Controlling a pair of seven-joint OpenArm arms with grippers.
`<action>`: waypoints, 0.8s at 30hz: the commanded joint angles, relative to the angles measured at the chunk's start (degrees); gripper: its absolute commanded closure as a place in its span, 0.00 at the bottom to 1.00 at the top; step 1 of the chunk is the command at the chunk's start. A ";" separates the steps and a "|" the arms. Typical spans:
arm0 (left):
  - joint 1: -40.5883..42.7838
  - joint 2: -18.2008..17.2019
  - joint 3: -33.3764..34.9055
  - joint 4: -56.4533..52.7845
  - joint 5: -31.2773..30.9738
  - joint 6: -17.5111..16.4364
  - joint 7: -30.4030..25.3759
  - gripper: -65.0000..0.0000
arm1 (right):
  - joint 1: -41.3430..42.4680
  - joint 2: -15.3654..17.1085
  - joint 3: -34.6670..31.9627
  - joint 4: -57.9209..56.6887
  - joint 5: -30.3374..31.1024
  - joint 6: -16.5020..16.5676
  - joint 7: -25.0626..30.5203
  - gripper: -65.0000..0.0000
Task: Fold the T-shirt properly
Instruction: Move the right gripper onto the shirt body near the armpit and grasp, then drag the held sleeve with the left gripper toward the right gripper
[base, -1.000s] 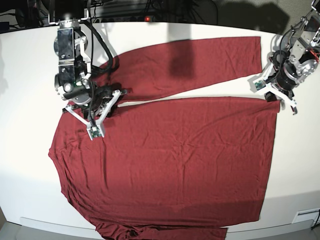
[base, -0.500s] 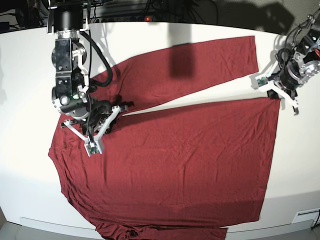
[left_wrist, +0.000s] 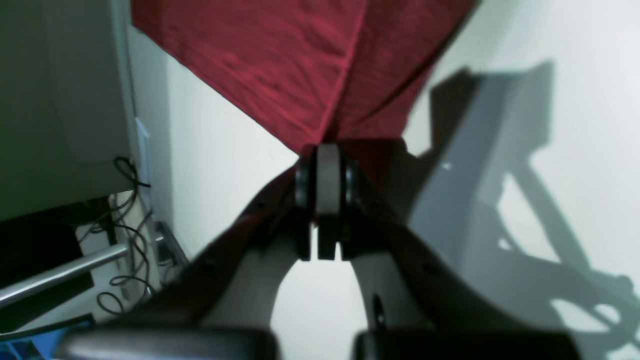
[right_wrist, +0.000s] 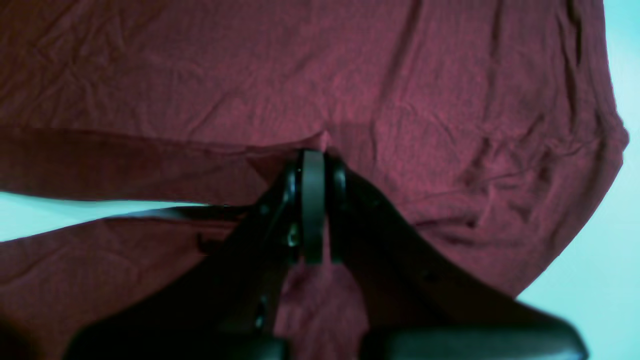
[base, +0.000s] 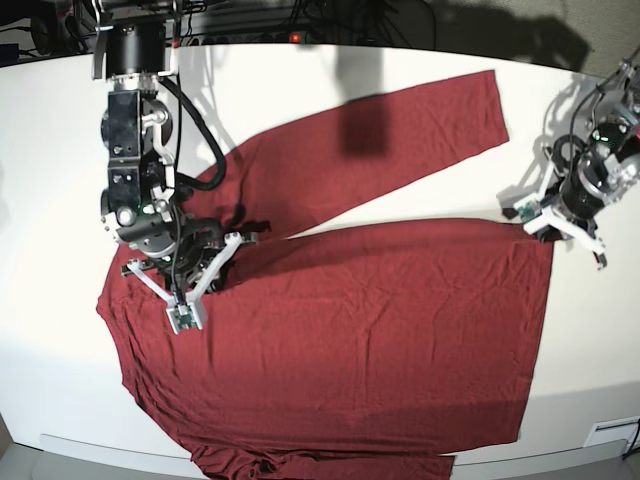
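On the white table (base: 60, 130) the T-shirt (base: 340, 330) lies flat, one sleeve hanging off the near edge. Left gripper (left_wrist: 322, 155) pinches a hem corner, right gripper (right_wrist: 314, 155) the underarm cloth — first fold barely begun, all others left.

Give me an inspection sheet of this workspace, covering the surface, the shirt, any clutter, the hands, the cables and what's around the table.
Surface: white table, bare where the cloth does not cover it.
Job's things: maroon T-shirt spread flat and wrinkled, one long sleeve angled toward the back, the other bunched over the front edge.
Clutter: nothing seen.
Hands: left hand shut on the T-shirt at its hem corner; right hand shut on the T-shirt near the armpit.
Cables: black cable looping along the right arm; loose wires beside the table in the left wrist view.
Surroundings: dark equipment behind the table, with a small red light.
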 joint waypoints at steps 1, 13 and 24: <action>-1.55 -0.59 -0.57 0.70 -0.37 0.87 -0.52 1.00 | 1.81 0.13 0.13 0.96 0.20 -0.33 1.33 1.00; -7.41 2.99 -0.57 -3.87 -1.03 0.87 0.11 1.00 | 7.08 0.15 0.13 -2.40 -0.02 -0.63 2.78 1.00; -13.14 5.09 -0.57 -14.34 -3.54 0.87 -4.22 1.00 | 19.74 0.13 0.07 -22.82 0.02 -0.42 4.35 1.00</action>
